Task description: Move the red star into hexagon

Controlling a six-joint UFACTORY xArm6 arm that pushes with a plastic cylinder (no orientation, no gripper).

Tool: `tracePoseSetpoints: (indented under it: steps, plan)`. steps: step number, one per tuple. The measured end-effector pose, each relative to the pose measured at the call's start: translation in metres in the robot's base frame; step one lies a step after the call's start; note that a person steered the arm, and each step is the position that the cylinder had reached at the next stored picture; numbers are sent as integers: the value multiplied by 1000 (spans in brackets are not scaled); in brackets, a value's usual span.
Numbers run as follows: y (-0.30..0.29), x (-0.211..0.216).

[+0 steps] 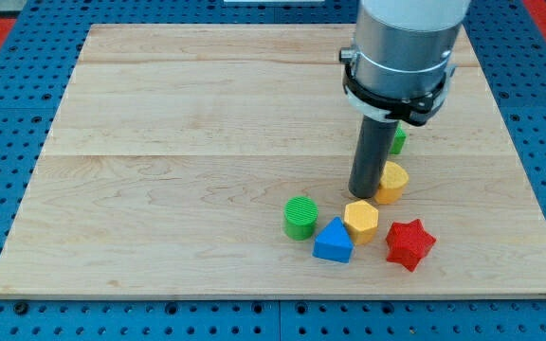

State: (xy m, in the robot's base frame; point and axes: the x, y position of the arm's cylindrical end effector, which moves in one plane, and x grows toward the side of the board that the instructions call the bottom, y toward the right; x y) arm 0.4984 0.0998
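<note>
The red star [409,243] lies near the view's bottom right on the wooden board [159,142]. A yellow hexagon [361,220] sits just left of it, a small gap between them. My tip [363,194] is just above that hexagon, at the left side of a second yellow block [393,180] whose shape is unclear. The tip is up and left of the red star, not touching it.
A blue triangular block [333,242] touches the yellow hexagon's lower left. A green cylinder [300,217] stands left of it. A green block [399,140] is partly hidden behind the rod. The board's bottom edge is close below the red star.
</note>
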Motion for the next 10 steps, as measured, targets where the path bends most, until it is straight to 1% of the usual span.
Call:
tracePoseSetpoints:
  steps: [2,3,5,6,7,9,10]
  plan:
    - [-5,26]
    - [-4,32]
    - [92,26]
    - [142,53]
    - [143,119]
    - [95,111]
    - [61,105]
